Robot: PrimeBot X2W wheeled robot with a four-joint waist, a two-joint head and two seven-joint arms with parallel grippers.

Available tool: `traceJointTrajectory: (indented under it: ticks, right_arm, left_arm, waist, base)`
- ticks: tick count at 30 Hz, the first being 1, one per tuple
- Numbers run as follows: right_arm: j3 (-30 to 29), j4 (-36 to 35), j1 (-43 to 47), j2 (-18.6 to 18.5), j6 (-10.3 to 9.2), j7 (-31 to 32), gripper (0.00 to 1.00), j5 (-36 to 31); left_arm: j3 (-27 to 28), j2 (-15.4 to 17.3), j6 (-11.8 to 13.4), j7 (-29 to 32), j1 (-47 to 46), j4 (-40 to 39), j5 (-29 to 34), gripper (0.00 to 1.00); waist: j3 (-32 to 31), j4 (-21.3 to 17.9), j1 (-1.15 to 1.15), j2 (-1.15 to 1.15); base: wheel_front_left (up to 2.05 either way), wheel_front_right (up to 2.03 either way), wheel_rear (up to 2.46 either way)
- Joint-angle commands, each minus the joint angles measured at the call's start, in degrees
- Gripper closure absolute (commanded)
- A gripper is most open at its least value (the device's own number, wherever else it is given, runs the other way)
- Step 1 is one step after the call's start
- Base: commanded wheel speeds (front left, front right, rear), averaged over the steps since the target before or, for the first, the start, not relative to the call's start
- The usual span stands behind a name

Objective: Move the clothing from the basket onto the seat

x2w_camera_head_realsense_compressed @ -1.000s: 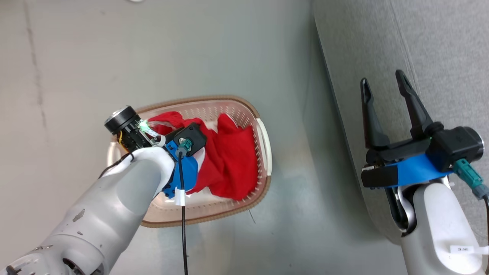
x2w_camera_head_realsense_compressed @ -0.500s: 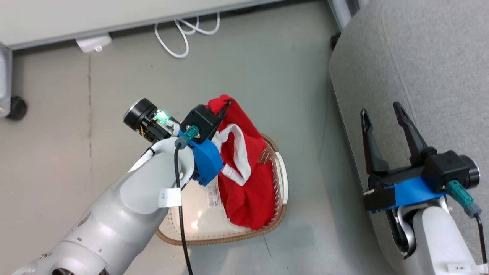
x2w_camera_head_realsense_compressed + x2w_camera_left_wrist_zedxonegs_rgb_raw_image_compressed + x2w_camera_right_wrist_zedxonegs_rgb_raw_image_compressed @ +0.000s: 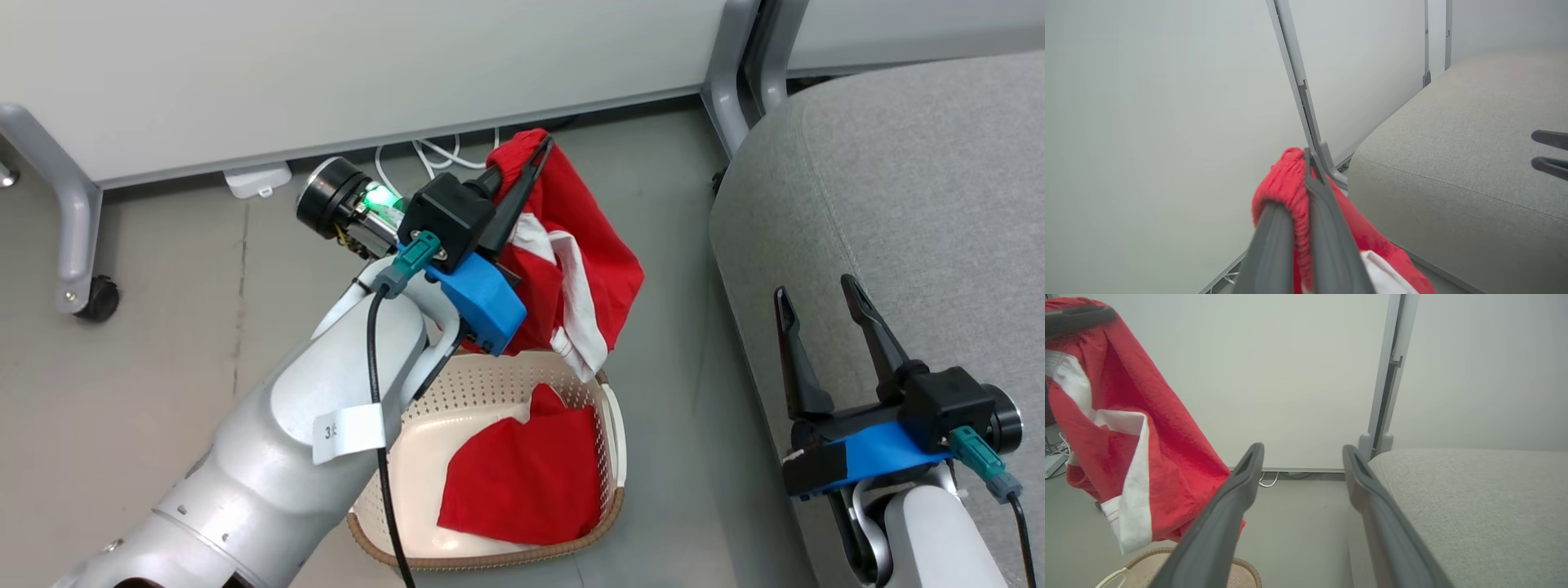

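clothing (image 3: 588,237): red, white trim | basket (image 3: 608,425): cream | seat (image 3: 898,204): grey

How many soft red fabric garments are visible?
2: the upper garment hangs from the left gripper above the oval cream plastic basket; the lower garment lies inside it. More may hide beneath.

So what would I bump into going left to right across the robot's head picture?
A little black wheel, white box on the floor, left tool pinching red clothing, right tool, open.
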Motion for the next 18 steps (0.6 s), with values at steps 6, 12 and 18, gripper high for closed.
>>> traceJointTrajectory:
  ticks: [6, 12, 18]
  right_arm:
    - [-0.7, 0.4, 2.7, -0.2, 0.01, 0.0, 0.00, 0.5]
    - [-1.2, 0.6, 4.3, -0.2, 0.01, 0.0, 0.00, 0.7]
    - [-1.4, 0.6, 5.4, -0.2, 0.01, 0.0, 0.00, 0.9]
  left_arm:
    - [1.8, -1.2, -0.2, -0.3, 0.1, -3.4, 1.1, 1.00]
    - [2.3, -1.8, -0.4, -0.3, -0.5, -4.7, 1.4, 1.00]
    - [1.8, -2.0, -0.3, -0.3, -0.4, -4.9, 1.3, 1.00]
  waist:
    - [-3.6, 0.6, 0.01, -0.01]
    - [-5.8, 1.2, 0.01, -0.01]
    - [-7.2, 1.7, 0.01, -0.01]
  base:
    - [0.00, 0.00, 0.00]
    - [0.00, 0.00, 0.00]
    - [0.00, 0.00, 0.00]
